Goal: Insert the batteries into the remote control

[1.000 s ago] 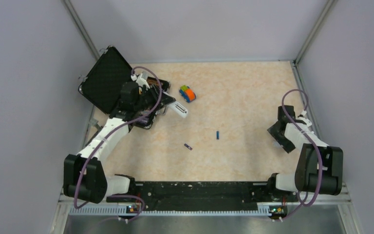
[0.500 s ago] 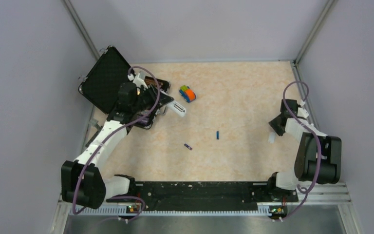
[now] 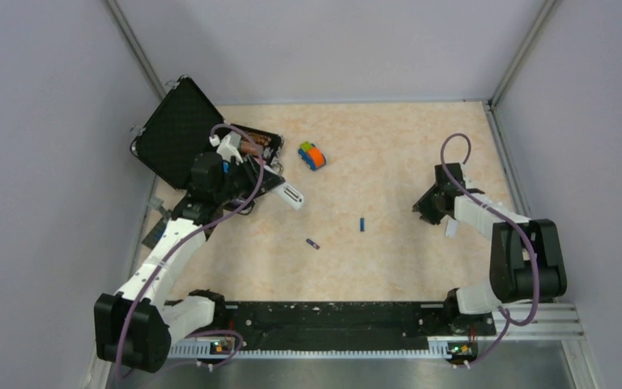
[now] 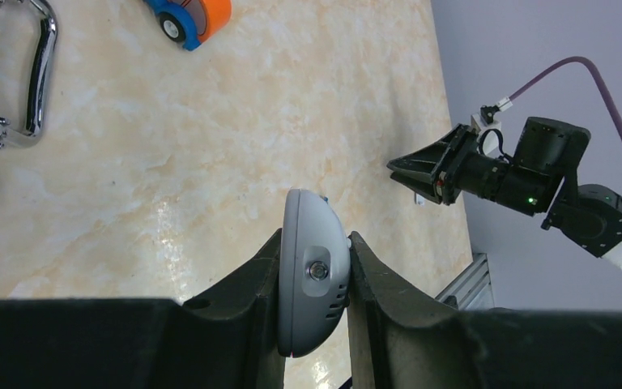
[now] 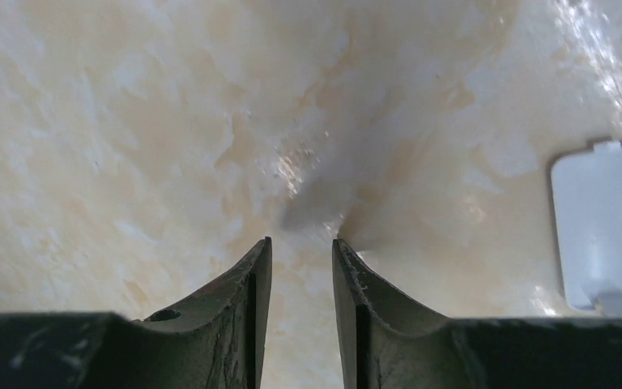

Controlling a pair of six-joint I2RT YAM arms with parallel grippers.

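Your remote control [image 3: 291,195] is pinched edge-on in the left claw [image 4: 314,243], whose fingers press on its front and back faces. It sits just in front of the open black case [image 3: 174,138]. The batteries lie loose on the tabletop [image 3: 405,146], well apart from the remote: the blue battery [image 3: 362,224] toward the middle, the darker battery [image 3: 313,243] to its left and nearer the arm bases. The right claw [image 5: 301,243] hangs low over bare tabletop, its fingers a narrow gap apart with nothing between them. A pale flat plate [image 5: 603,223] lies just beside it. It is likely the battery cover, though you cannot be sure from here. The toy car [image 3: 312,155] sits behind the remote and plays no part.

You appear to be at the fetching stage: remote in hand, no cell loaded. Next, bring the right claw over the blue battery, set the fingers across its slim body and pinch at mid-length. It is small and round, so it may roll away.
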